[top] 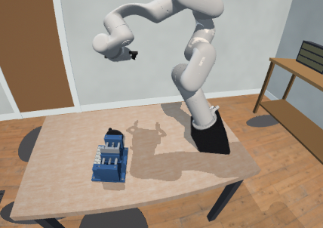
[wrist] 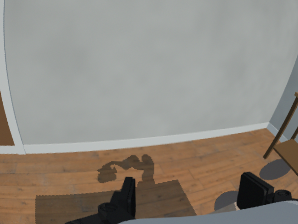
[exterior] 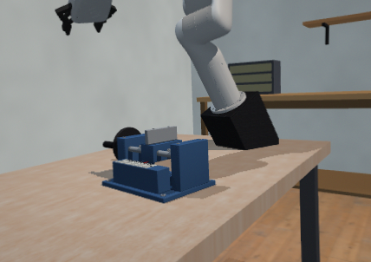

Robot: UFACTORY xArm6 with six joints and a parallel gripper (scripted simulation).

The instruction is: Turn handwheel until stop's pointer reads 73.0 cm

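- Up high, well above the table [top: 56, 162]: the gripper [exterior: 84, 25], fingers spread wide, pinching nothing.
- In the exterior view, two dark fingertips [exterior: 66, 26] pointing down from the pale wrist housing, far apart, with only the grey wall behind.
- From the top view, just a small black tip of the gripper [top: 133, 54] poking out beside the white wrist, out over the table's back edge.
- Down on the wooden table, the blue stop fixture [top: 110, 159], standing flat on its base plate towards the near-left part of the top.
- At the fixture's far end, the black handwheel [exterior: 123, 135], upright, with a short black knob sticking out sideways; untouched, well apart from the gripper.
- Along the fixture, silver rods [exterior: 164, 153] running between the blue end blocks, a grey stop block [exterior: 161, 134] sitting across them.
- On the front rail, a pale scale strip [exterior: 138, 163] with a red mark; reading too small to tell.
- Arm pedestal [top: 220, 145], black and wedge-shaped, on the table's far right, well clear of the fixture.
- Wrist view: both dark fingers at the bottom edge, wide apart, over wooden floor and a white skirting board [wrist: 133, 143]; fixture not in sight here.
- Off to the right, a wooden shelf unit [top: 264, 87] by the wall with a dark box [top: 311, 56] on top.
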